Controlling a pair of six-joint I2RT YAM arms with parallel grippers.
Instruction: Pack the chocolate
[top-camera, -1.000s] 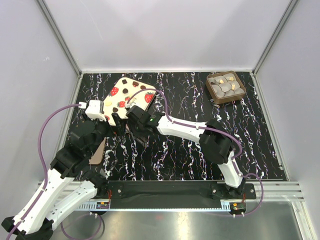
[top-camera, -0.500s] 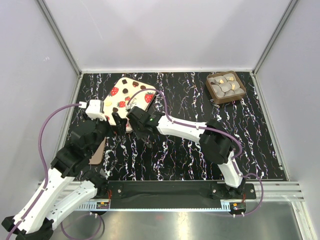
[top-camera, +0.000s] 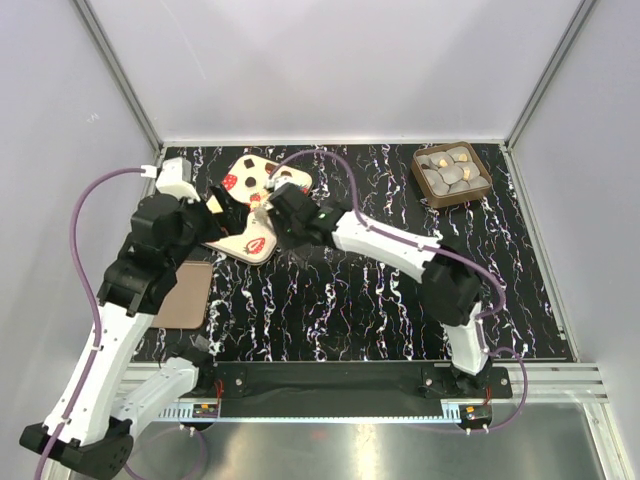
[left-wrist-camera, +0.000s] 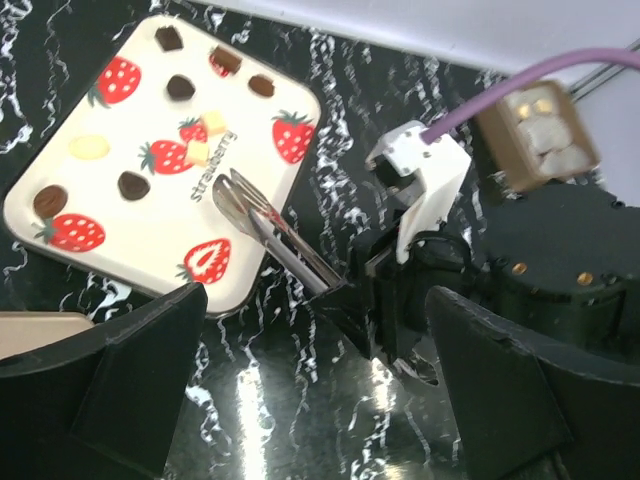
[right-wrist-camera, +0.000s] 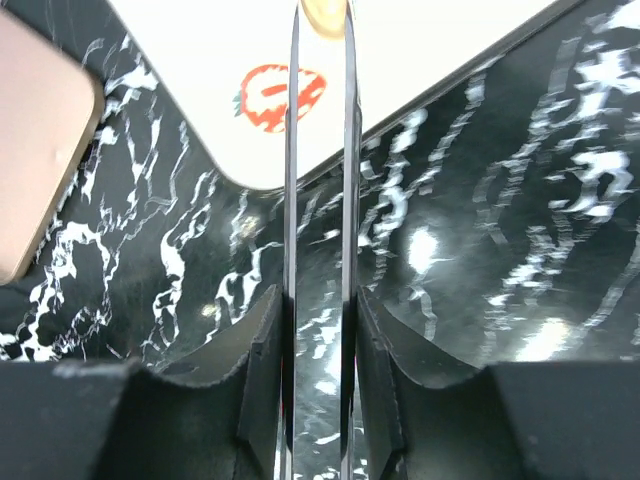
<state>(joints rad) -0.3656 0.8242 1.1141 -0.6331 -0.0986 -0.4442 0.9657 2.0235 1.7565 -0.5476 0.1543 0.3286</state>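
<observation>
Pinched narrow between the black fingers of the right gripper (right-wrist-camera: 318, 310): slim metal tongs (left-wrist-camera: 278, 238), blades nearly parallel, tips reaching over the lid (left-wrist-camera: 130, 120); contact with the lid not determinable; by contrast, left gripper (left-wrist-camera: 315, 300) spread to full width, holding nothing, just beside the lid. Position of the chocolate (top-camera: 452, 172): on the lid, close to both grippers, with a few pieces in the brown tray (top-camera: 427, 176) at the far right corner of the table (top-camera: 350, 300).

Likely faults from here: twisting or slipping of the tongs in the grip, owing to polished metal against smooth fingers; dropping of a piece in transit, owing to small square and round forms under thin springy blades; marring of a piece through over-squeezing; knocking of the lid, or collision of the two arms, owing to crowding at the left.

Materials and shapes: lid cream, flat, round-cornered, printed with red strawberries; pieces dark brown and pale yellow, small, some square, some round; tray square, dark-walled; tan panel (top-camera: 185, 295) flat, matt, round-cornered, near the left arm; table black, glossy, veined in white like marble.
</observation>
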